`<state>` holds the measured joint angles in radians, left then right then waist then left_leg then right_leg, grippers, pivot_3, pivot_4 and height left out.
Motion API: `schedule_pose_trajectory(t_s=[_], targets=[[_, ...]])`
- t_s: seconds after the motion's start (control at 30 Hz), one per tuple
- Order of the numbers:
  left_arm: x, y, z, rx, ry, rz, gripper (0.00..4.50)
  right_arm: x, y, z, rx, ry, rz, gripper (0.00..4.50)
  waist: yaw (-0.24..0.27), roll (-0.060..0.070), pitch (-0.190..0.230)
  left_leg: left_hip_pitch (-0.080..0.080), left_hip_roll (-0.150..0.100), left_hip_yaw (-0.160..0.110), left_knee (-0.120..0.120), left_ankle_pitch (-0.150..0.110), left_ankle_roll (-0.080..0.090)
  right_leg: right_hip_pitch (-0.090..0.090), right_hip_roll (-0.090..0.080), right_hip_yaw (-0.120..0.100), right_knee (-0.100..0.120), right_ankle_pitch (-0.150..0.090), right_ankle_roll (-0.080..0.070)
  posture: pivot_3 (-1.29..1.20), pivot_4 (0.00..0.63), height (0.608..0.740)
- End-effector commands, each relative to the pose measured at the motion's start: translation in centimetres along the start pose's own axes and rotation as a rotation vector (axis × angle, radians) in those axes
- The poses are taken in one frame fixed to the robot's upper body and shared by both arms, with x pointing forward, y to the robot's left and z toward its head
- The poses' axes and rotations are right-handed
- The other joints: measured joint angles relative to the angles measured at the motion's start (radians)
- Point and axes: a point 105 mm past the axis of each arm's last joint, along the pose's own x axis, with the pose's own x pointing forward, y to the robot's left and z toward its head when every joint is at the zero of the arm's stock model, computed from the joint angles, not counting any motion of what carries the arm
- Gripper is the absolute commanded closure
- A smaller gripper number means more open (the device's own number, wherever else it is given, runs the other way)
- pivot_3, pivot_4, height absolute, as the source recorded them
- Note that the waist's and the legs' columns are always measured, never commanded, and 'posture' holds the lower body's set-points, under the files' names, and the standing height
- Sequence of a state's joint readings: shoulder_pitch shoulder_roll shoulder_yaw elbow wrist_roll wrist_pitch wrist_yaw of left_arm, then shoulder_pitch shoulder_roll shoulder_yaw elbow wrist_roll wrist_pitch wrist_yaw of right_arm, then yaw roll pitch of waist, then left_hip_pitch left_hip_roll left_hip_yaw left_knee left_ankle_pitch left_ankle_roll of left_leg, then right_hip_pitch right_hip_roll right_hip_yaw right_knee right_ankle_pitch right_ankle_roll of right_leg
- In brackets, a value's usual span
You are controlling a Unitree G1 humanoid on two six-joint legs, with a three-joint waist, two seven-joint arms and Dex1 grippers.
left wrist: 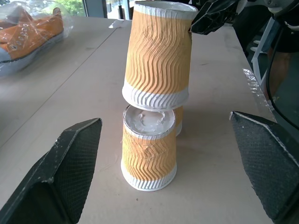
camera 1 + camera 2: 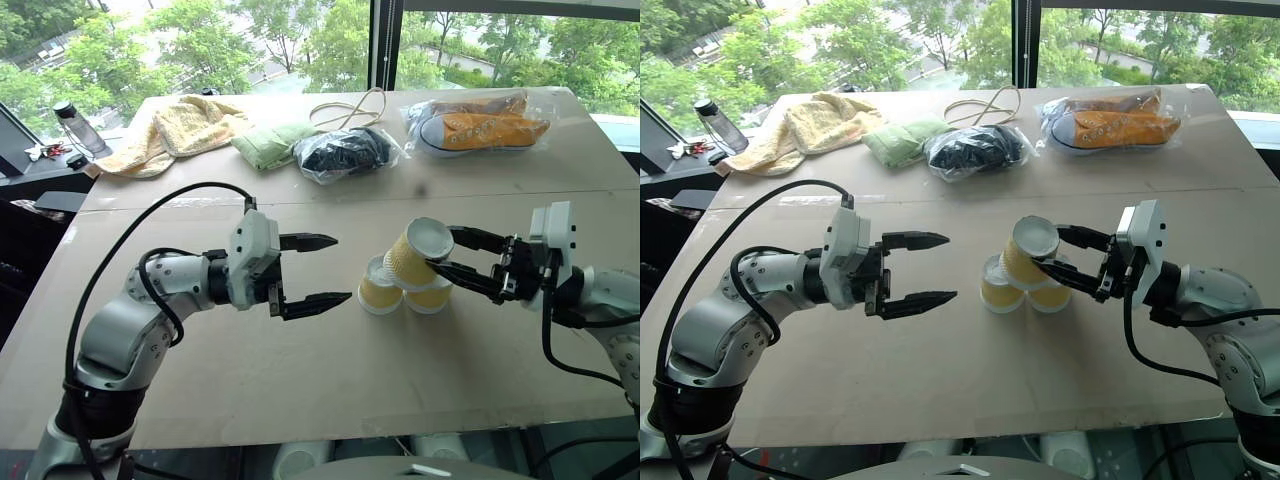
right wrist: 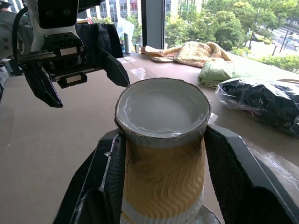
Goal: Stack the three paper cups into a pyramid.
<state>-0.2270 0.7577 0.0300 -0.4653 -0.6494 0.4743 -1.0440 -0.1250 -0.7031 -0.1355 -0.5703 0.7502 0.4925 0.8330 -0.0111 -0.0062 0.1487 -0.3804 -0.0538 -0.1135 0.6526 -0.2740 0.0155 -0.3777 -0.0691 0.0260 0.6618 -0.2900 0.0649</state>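
Observation:
Two of the three paper cups stand upside down side by side on the table, the left cup (image 2: 379,290) and the right cup (image 2: 431,298). The third cup (image 2: 414,256), yellow-orange with its white base up, leans tilted on top of them, forming the pyramid. My right gripper (image 2: 441,252) is shut on this top cup, one finger on each side (image 3: 161,140). In the left wrist view the top cup's rim (image 1: 156,99) rests on the lower cup (image 1: 149,149). My left gripper (image 2: 342,268) stands open to the left of the cups, apart from them, holding nothing.
Along the table's far side lie a yellow towel (image 2: 185,128), a green cloth (image 2: 268,143), a bagged black item (image 2: 345,155), a cord (image 2: 350,108) and bagged orange shoes (image 2: 482,126). A bottle (image 2: 78,128) stands at the far left. Bare table (image 2: 300,370) lies in front.

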Motion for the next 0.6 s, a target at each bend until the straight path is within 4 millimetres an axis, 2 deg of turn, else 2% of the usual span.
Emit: schedule_pose_trajectory(t_s=[0.03, 0.2, 0.23, 0.37, 0.47, 0.6], targets=[[0.2, -0.4, 0.9, 0.054, -0.017, -0.013, 0.0, -0.1, 0.1, 0.7, -0.051, -0.004, 0.008, 2.67, 0.0, 0.0, 0.0, 0.0, 0.0, 0.0, 0.0, 0.0, 0.0, 0.0, 0.0, 0.0, 0.0, 0.0, 0.0, 0.0, 0.15, 0.74], [0.2, -0.4, 0.9, 0.052, -0.022, -0.016, 0.0, -0.3, -0.4, 1.4, -0.064, -0.033, -0.019, 0.29, 0.0, 0.0, 0.0, 0.0, 0.0, 0.0, 0.0, 0.0, 0.0, 0.0, 0.0, 0.0, 0.0, 0.0, 0.0, 0.0, 0.15, 0.74], [0.3, -0.5, 0.9, 0.051, -0.023, -0.017, 0.0, -0.3, -0.4, 1.6, -0.064, -0.039, -0.022, 0.05, 0.0, 0.0, 0.0, 0.0, 0.0, 0.0, 0.0, 0.0, 0.0, 0.0, 0.0, 0.0, 0.0, 0.0, 0.0, 0.0, 0.15, 0.74], [0.2, -0.6, 0.7, 0.045, -0.025, -0.016, 0.0, -1.0, -0.5, 2.1, -0.049, -0.051, -0.03, 0.05, 0.0, 0.0, 0.0, 0.0, 0.0, 0.0, 0.0, 0.0, 0.0, 0.0, 0.0, 0.0, 0.0, 0.0, 0.0, 0.0, 0.15, 0.74], [-0.8, -0.6, -0.1, 0.027, -0.013, 0.035, 0.0, -3.3, -0.2, 1.7, 0.049, -0.027, -0.037, 0.05, 0.002, 0.0, 0.0, 0.0, 0.0, 0.0, 0.0, 0.0, 0.0, 0.0, 0.0, 0.0, -0.001, 0.0, 0.0, 0.0, 0.15, 0.74], [-3.5, -1.3, -4.2, -0.053, 0.07, 0.166, 0.0, -8.4, -1.2, -2.4, 0.14, 0.095, -0.161, 0.05, 0.004, -0.001, 0.0, -0.001, 0.0, 0.0, -0.002, -0.001, 0.001, 0.0, -0.001, 0.0, -0.005, 0.0, 0.0, 0.0, 0.15, 0.74]])
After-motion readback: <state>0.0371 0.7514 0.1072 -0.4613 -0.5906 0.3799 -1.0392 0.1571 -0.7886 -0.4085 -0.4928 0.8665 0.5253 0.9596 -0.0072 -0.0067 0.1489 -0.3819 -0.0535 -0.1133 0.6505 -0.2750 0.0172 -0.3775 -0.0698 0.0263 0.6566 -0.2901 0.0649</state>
